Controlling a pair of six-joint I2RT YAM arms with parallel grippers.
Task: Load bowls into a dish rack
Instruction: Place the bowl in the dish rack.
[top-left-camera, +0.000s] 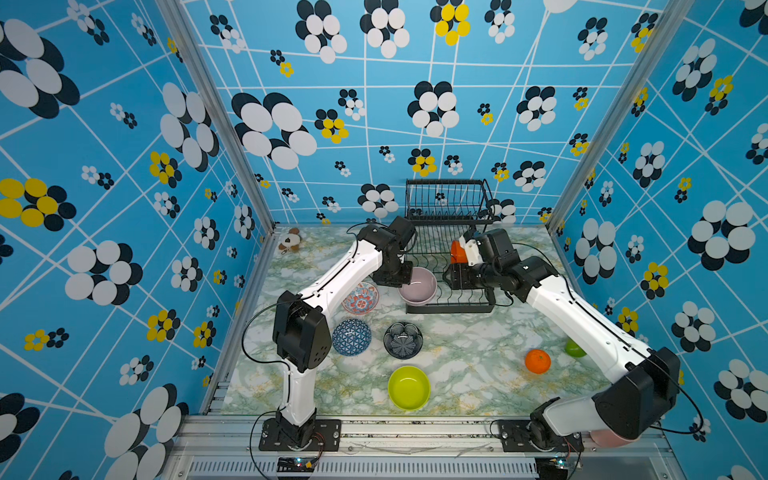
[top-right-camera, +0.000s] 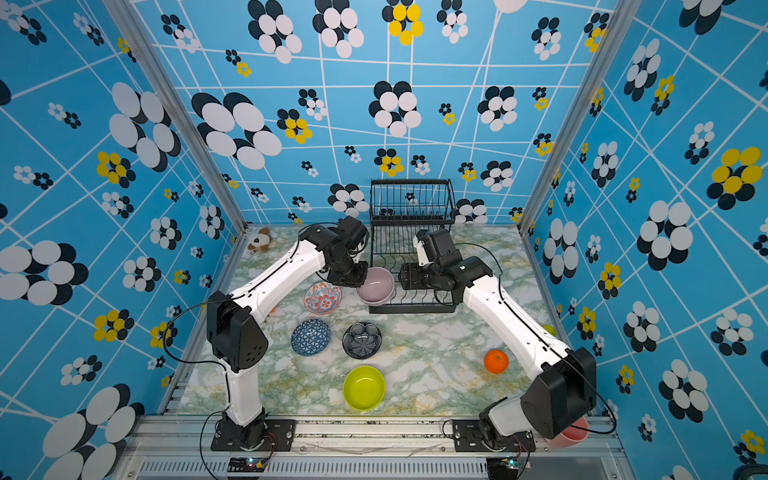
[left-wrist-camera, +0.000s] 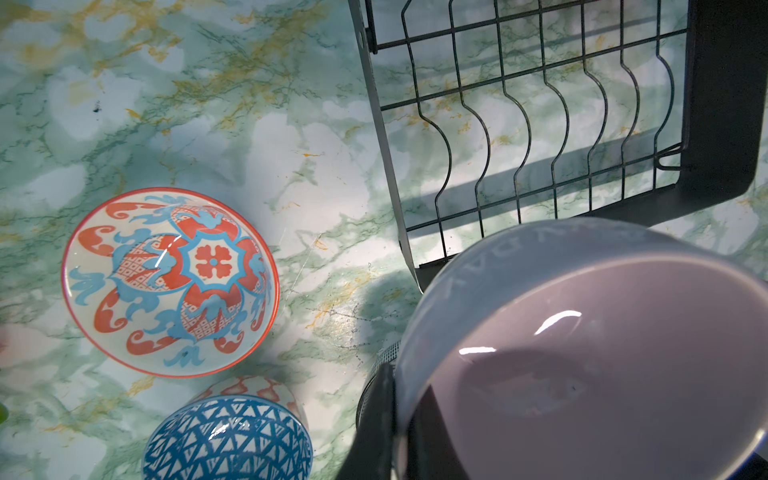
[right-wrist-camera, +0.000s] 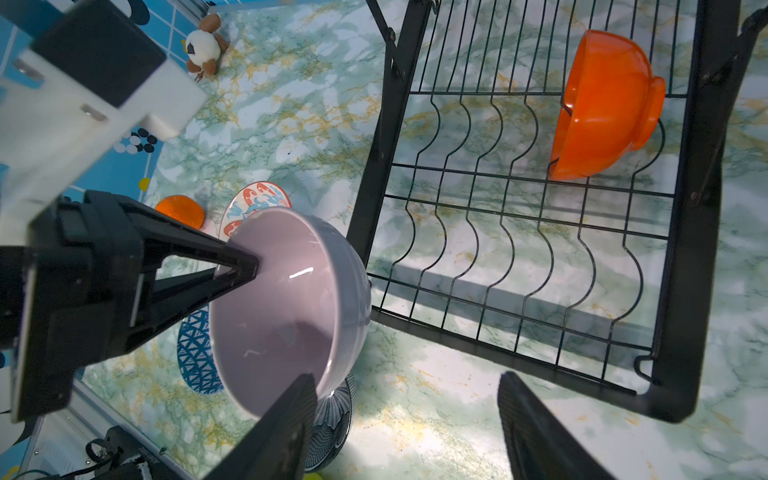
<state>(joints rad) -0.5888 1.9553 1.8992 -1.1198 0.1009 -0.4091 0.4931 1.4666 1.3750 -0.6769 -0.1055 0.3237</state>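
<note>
Loading in progress. The left hand (right-wrist-camera: 243, 270) is closed on the rim of the lilac bowl (top-left-camera: 417, 284), one finger inside and one outside. It carries the bowl clear of the table (top-left-camera: 478, 365), at the near corner of the dish rack (top-left-camera: 449, 199) on the left arm's side. A rim pinch probably leaves the bowl's body free to be tipped into a wire slot. The bowl's mouth faces mostly upward with some lean, so its round axis is off vertical, though the exact angle is hard to judge. A bowl has no long axis to speak of. The right hand (right-wrist-camera: 406, 377) waits just beside it, jaws apart and holding nothing, apparently placed to receive or steady the bowl. The orange bowl (right-wrist-camera: 602, 108) shows the target pose: on edge in the lower tray, mouth sideways. The floral bowl (top-left-camera: 360, 297), blue geometric bowl (top-left-camera: 351, 336), black bowl (top-left-camera: 403, 340) and lime-green bowl (top-left-camera: 409, 387) sit mouth-up on the table.
</note>
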